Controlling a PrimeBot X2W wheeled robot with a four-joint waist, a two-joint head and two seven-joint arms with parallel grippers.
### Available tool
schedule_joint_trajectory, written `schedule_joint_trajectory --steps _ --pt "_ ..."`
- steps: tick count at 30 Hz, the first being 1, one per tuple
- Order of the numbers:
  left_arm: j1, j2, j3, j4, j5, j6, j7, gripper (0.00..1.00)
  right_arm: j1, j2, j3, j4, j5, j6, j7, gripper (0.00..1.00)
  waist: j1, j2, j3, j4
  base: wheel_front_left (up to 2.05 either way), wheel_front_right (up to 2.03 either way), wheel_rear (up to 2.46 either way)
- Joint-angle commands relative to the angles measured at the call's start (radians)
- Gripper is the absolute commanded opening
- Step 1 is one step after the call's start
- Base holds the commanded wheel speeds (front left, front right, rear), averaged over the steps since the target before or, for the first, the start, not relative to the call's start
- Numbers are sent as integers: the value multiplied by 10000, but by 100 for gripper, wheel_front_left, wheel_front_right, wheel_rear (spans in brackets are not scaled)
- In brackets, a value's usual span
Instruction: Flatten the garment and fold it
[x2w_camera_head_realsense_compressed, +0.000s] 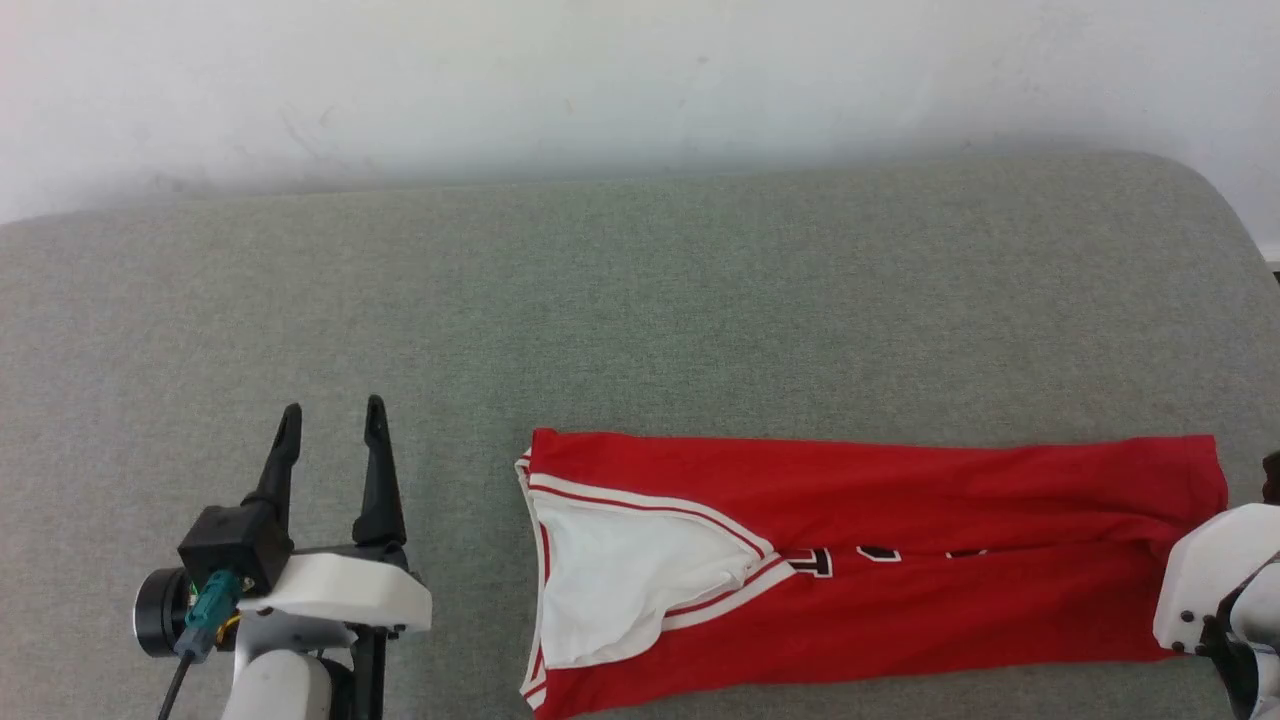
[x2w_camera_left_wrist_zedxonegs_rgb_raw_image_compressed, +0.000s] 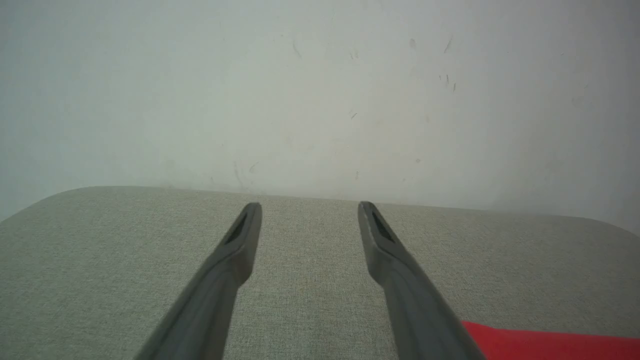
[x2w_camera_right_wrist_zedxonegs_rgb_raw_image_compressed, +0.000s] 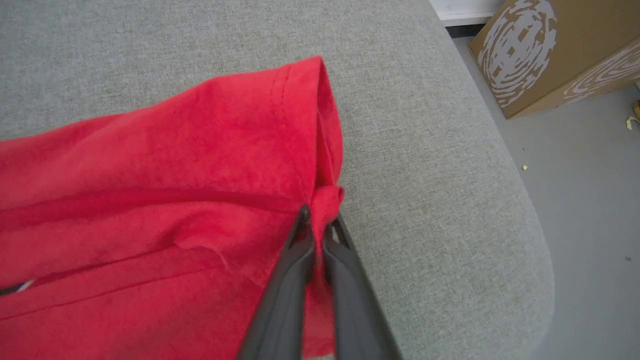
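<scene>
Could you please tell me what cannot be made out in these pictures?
1. Head view: the garment has its black lettering mostly tucked under a fold, so it is unreadable.
2. Head view: the fingers of the right gripper are cut off at the right edge.
3. Right wrist view: how many cloth layers it pinches is hidden between its fingers.
4. Right wrist view: the cardboard box is cut by the frame edges.

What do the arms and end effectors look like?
The left end effector has two long, slim black fingers with slotted tips, set on a black block and a white wrist shell; a teal connector with a dark cable sits beside it. The right end effector has matching dark fingers and a white forearm cover.
</scene>
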Motion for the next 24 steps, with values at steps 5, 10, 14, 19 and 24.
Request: schedule_joint_trajectory --steps 5,10,14,19,24 --pt "114 -79 108 66 160 -162 -47 100 158 -28 718 -608 263 -21 609 0 -1 -1 -58 106 0 0 0" --pt "239 -97 197 135 207 -209 -47 100 837 -3 2213 -2871 1432 -21 2182 0 -1 -1 -175 149 0 0 0" --pt "263 -118 194 154 253 -251 -47 100 1269 -31 3676 -5188 2184 -21 3411 0 -1 -1 -196 238 0 0 0" --pt "180 -126 218 188 271 -302 -47 100 1043 -319 5788 -6802 2772 -21 4165 0 -1 -1 -83 320 0 0 0" --pt "-30 -185 152 173 323 -348 -47 100 -45 -433 7737 -6202 2986 -21 3712 0 -1 -1 187 484 0 0 0"
